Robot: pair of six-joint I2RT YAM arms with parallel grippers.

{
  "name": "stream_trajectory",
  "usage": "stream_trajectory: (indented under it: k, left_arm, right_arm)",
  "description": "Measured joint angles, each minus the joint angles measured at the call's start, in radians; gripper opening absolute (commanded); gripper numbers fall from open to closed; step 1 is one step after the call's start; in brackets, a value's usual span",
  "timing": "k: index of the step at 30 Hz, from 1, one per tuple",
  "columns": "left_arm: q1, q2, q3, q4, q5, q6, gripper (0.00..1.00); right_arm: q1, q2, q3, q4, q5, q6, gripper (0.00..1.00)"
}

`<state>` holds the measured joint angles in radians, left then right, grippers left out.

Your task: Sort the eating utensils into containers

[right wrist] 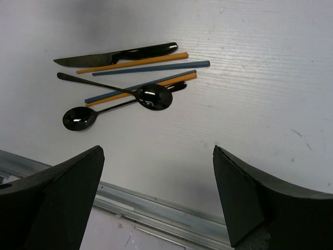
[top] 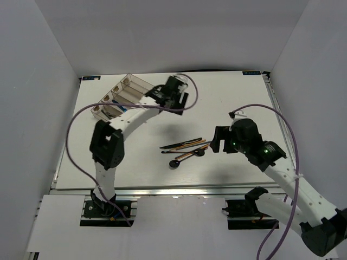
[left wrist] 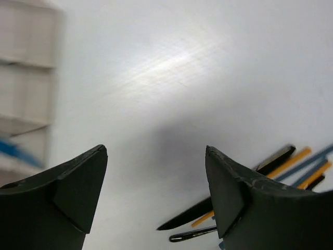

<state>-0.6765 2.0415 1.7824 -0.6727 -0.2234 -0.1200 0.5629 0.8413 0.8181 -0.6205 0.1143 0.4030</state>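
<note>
Sitting at the far-left corner of white table [top: 233, 97]: tray [top: 122, 92]. Lying mid-table toward front edge, bare surface all around: utensils [top: 184, 149]. Gaping wide, holding nothing: left gripper [left wrist: 156, 156], right gripper [right wrist: 158, 156].

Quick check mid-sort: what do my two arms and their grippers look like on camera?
Both arms have white links and black joints: left arm, right arm. A purple cable runs along each. Small green lights glow on the right arm's black wrist housing. The left gripper and right gripper have matte black, wedge-shaped fingers.
</note>
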Motion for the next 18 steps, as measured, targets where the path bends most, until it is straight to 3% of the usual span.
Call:
stream_trajectory:
  k: [5, 12, 16, 18]
  left_arm:
    - [0.124, -0.286, -0.122, -0.005, -0.199, -0.121, 0.91]
    - [0.127, -0.836, -0.587, 0.055, -0.447, -0.156, 0.98]
    - [0.125, -1.016, -0.806, 0.125, -0.509, -0.159, 0.98]
    - [0.125, -1.038, -0.864, 0.140, -0.529, -0.159, 0.98]
  right_arm:
    - [0.000, 0.212, 0.012, 0.103, 0.003, -0.059, 0.89]
    - [0.048, 0.639, 0.182, 0.162, 0.082, -0.292, 0.86]
    - [0.077, 0.718, 0.208, 0.257, 0.052, -0.494, 0.86]
    - [0.082, 0.755, 0.236, 0.272, 0.018, -0.578, 0.76]
